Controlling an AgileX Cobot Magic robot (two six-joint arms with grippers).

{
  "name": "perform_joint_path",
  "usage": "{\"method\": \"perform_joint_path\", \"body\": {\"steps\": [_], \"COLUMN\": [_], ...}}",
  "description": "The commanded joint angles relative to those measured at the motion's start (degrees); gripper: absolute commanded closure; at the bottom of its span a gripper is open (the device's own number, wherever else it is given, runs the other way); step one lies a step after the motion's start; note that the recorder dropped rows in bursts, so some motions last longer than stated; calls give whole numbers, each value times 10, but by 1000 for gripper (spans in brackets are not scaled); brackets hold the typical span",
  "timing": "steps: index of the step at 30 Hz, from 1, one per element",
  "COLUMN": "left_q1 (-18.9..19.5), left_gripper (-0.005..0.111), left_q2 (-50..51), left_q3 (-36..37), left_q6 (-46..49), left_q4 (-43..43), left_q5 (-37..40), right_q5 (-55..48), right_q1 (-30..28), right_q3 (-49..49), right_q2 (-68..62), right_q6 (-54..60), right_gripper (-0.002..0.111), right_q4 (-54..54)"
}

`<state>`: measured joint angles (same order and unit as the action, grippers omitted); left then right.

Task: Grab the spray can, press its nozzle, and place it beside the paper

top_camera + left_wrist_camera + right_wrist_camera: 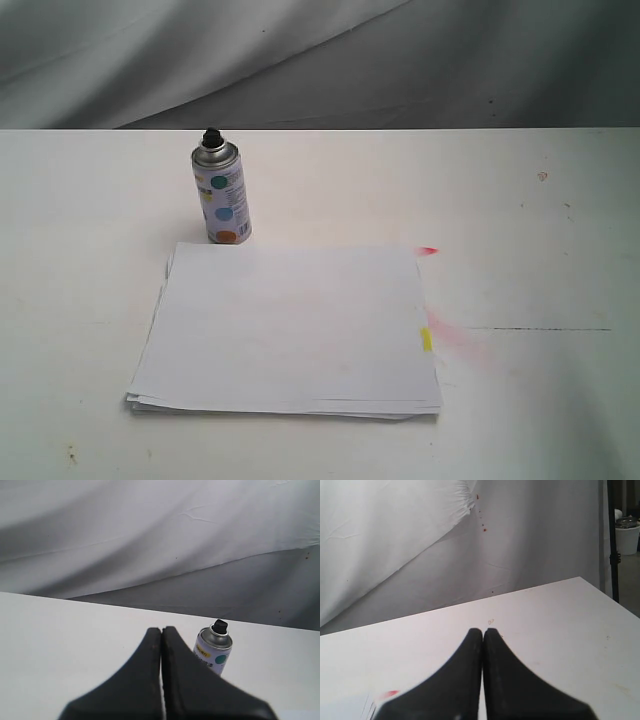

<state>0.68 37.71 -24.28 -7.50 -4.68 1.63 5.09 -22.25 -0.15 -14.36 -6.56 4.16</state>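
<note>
The spray can stands upright on the white table just behind the far left corner of the paper. Its black nozzle tops a silver dome, and the white label carries teal, blue and orange dots. The left wrist view catches the spray can beyond my left gripper, whose black fingers are pressed together, shut on nothing. My right gripper is also shut and holds nothing. Neither gripper appears in the exterior view.
Red spray marks stain the table beside the paper's right edge, near its yellow tab. A grey cloth backdrop hangs behind the table. The table's right edge shows in the right wrist view.
</note>
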Motion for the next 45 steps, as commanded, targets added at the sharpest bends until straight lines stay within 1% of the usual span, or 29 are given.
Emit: {"method": "perform_joint_path", "body": {"steps": [1,15,17,20,31,32,34,35,37,39,41,42,44,45], "left_q1": [-3,-3,-3,-3,-3,-3,-3,-3,-3,-3,-3,-3,-27,-63], "left_gripper": [107,107,107,107,107,107,107,107,107,107,107,107,107,107], "left_q2": [2,2,2,2,2,3,28,64,101,136,201,216,258,289], "left_q3": [-5,-5,-5,-5,-8,-15,-60,-109,-153,-190,-240,-245,-246,-246], "left_q6": [-3,-3,-16,-64,-58,-53,-33,-5,20,27,36,42,75,80], "left_q4": [-6,-7,-7,-7,-7,-3,16,16,16,16,8,0,-34,-43], "left_q5": [-5,-5,-7,-16,-16,-11,67,148,199,222,228,229,228,216], "right_q5": [2,2,2,2,2,2,2,2,2,2,2,2,2,2], "right_q1": [2,2,2,2,2,2,2,2,2,2,2,2,2,2], "right_q3": [2,2,2,2,2,2,2,2,2,2,2,2,2,2], "right_q2": [3,3,3,3,3,3,3,3,3,3,3,3,3,3], "right_q6": [-1,-1,-1,-1,-1,-1,-1,-1,-1,-1,-1,-1,-1,-1], "right_gripper": [108,108,108,108,108,108,108,108,108,108,108,108,108,108], "right_q4": [-8,-8,-8,-8,-8,-8,-8,-8,-8,-8,-8,-8,-8,-8]}}
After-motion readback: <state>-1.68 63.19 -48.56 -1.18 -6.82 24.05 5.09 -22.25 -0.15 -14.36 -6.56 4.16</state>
